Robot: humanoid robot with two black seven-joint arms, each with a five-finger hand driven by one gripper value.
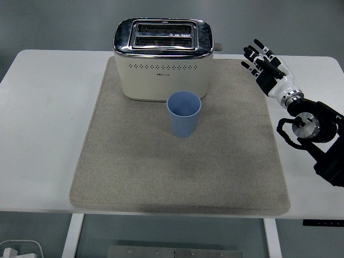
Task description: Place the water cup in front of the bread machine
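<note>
Blue water cup [184, 113] stood upright and empty on the beige mat [134, 172], just in front of the cream toaster [163, 59], right hand [267, 68] was well apart at the mat's far right corner, fingers spread, holding nothing, white table [43, 118] below

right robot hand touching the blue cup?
Apart. The head view shows the right robot hand open over the mat's far right corner, with bare mat between it and the blue cup, which stands alone before the toaster.
</note>
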